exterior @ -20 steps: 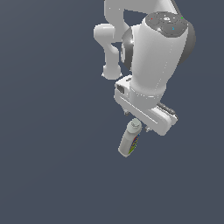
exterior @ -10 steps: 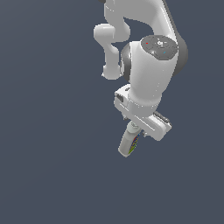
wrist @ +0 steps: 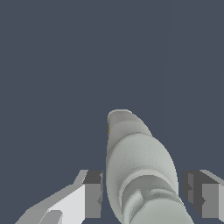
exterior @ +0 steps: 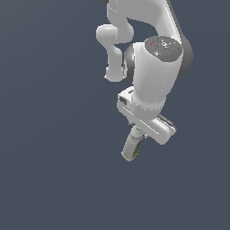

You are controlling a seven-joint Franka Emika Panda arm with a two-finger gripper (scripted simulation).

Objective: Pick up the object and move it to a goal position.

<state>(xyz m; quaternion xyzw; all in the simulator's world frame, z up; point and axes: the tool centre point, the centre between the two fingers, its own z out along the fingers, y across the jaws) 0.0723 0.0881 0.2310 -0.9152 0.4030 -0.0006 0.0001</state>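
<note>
The two dark grey, blocky fingers (wrist: pixel 142 199) stand one on each side of the small white-grey plastic bottle (wrist: pixel 138 170), and in the wrist view a strip of the backdrop shows between each inner pad and the bottle's rounded body. Whether the pads press it lower down, out of sight, cannot be told, so the grip itself stays uncertain. The bottle runs lengthwise away from the wrist camera, its narrower end farthest off, with a faint sliver of yellow-green on one flank.

In the exterior view the same bottle (exterior: pixel 133 147) pokes out from under the white, glossy hand of the arm (exterior: pixel 150 123), tilted, its far end leaning toward the exterior view's left and downward. A multicoloured label with green and a touch of red shows near that lower end. The plastic looks smooth and matte, shaped as a slim cylinder that swells in the middle.

Outward from the hand, the white arm (exterior: pixel 152 76) rises in thick rounded segments with grey joint caps, one cap dotted with small red and blue marks.

Around everything lies one flat, even slate-blue field, without texture, seam, edge or corner; no border of a surface or wall of a room can be made out in either view.
</note>
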